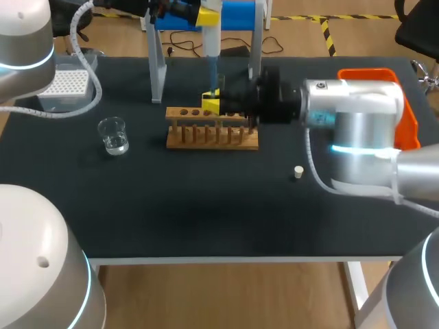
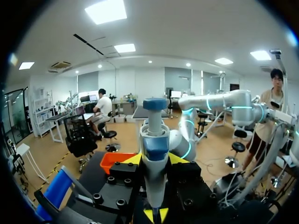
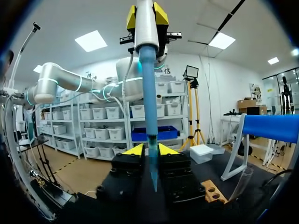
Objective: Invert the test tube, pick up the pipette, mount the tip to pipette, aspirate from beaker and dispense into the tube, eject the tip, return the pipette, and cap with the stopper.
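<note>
left gripper (image 2: 155, 160) clamps the pipette (image 2: 154, 140); its blue tip (image 3: 148, 93) hangs at the right gripper (image 3: 150, 150) above the rack (image 1: 212, 135); right's grip i cannot tell.

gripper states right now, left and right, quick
left gripper: closed, holding the pipette
right gripper: just starting to open, at the pipette's blue tip above the rack

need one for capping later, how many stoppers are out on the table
1. The stopper lies on the table right of the wooden rack, near the right arm; that arm may hide others.
</note>
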Tool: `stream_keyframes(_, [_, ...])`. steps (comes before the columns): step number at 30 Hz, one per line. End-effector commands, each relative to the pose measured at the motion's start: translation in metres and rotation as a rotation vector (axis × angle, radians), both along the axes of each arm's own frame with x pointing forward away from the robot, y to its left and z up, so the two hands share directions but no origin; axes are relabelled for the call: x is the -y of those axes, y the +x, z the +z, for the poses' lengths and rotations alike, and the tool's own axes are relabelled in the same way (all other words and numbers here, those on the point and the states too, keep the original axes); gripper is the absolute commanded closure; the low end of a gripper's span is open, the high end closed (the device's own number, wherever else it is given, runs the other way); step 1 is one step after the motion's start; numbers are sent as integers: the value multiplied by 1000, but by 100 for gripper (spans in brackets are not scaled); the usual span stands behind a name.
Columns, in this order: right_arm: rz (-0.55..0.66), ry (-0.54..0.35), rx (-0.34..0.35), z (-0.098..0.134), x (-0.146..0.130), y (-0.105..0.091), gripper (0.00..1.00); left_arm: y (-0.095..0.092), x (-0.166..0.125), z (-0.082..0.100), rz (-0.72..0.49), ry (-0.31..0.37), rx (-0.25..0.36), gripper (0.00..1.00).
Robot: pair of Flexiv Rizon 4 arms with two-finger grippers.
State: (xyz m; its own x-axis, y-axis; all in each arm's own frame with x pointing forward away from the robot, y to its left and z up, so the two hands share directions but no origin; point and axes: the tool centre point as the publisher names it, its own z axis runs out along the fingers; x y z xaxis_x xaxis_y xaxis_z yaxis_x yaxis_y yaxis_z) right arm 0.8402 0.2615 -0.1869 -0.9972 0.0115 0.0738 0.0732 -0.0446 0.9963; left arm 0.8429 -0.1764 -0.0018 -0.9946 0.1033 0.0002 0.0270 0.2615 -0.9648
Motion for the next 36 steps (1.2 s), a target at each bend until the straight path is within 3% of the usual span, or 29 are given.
stream_keyframes(1, [6,-12,-2,4,4,-2,0,1,-1,-2,-1,-5,1,100])
stream_keyframes(12, [36,-16,-21,-11,22,-10,0,1,-1,-2,-1,-5,1,100])
stream_keyframes(21, [27,-76,-49,-36,64,-23,0,1,-1,-2,-1,-5,1,100])
stream_keyframes(36, [27,-76,-49,-36,64,-23,0,1,-1,-2,-1,-5,1,100])
